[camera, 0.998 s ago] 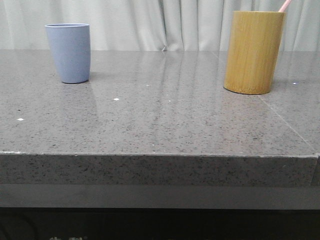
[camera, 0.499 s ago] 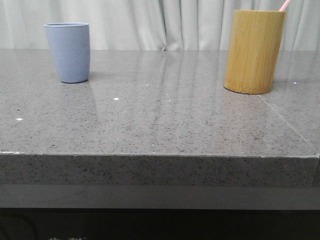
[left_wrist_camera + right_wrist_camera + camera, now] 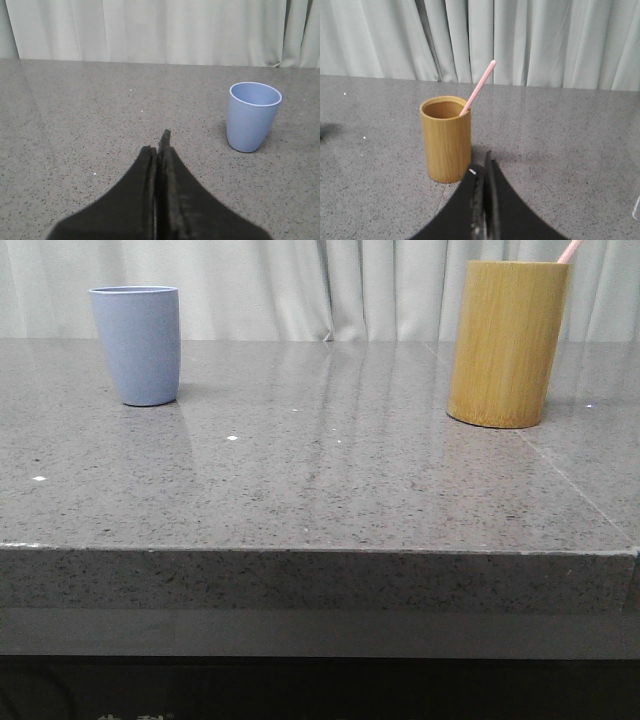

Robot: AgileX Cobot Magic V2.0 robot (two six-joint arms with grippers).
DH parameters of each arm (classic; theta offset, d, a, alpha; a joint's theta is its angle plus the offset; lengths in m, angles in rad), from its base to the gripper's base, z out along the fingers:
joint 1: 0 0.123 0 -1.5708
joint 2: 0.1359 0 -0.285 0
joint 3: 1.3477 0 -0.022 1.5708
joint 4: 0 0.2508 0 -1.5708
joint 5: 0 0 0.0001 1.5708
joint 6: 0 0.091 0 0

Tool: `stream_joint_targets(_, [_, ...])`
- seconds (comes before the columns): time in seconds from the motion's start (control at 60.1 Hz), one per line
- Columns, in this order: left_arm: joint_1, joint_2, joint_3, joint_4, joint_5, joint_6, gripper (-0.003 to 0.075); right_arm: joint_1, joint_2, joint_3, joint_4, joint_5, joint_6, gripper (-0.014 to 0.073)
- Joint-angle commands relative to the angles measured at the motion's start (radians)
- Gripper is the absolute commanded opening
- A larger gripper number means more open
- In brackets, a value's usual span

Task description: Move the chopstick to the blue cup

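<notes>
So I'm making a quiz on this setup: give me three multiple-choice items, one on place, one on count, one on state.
1. Where is the chopstick?
A. in the blue cup
B. in the bamboo cup
C. flat on the table

2. How many cups stand on the table?
A. one
B. two
C. three

3. How are the left gripper jaws?
A. shut
B. wide open
C. clamped on the chopstick

Answers:
1 B, it leans out of the bamboo cup.
2 B, blue cup plus bamboo.
3 A, fingers pressed together, empty.
</notes>
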Motion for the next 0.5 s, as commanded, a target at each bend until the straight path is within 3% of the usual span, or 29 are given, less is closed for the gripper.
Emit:
stream_joint_targets(0.0, [-0.008,0.015,-0.038,-0.03,-0.065,-0.007,-0.0019,0.0,0.021,-0.038,-0.009,-0.063,-0.008,-0.0067])
stream_joint_targets(0.2, [-0.008,0.015,-0.038,-0.04,-0.065,-0.007,0.002,0.0,0.021,-0.038,-0.009,-0.069,-0.008,-0.0036])
stream_joint_targets(0.25, [-0.008,0.015,-0.038,-0.04,-0.065,-0.007,0.009,0.0,0.021,-0.038,-0.009,-0.069,-0.008,0.0017])
stream_joint_targets(0.333, [-0.008,0.015,-0.038,-0.04,-0.068,-0.007,0.0281,0.0,0.021,-0.038,-0.009,-0.069,-0.008,0.0169])
stream_joint_targets(0.416, [-0.008,0.015,-0.038,-0.04,-0.071,-0.007,0.0511,0.0,0.021,-0.038,-0.009,-0.069,-0.008,0.0381])
stream_joint_targets(0.482, [-0.008,0.015,-0.038,-0.04,-0.084,-0.007,0.0626,0.0,0.021,-0.038,-0.009,-0.069,-0.008,0.0506])
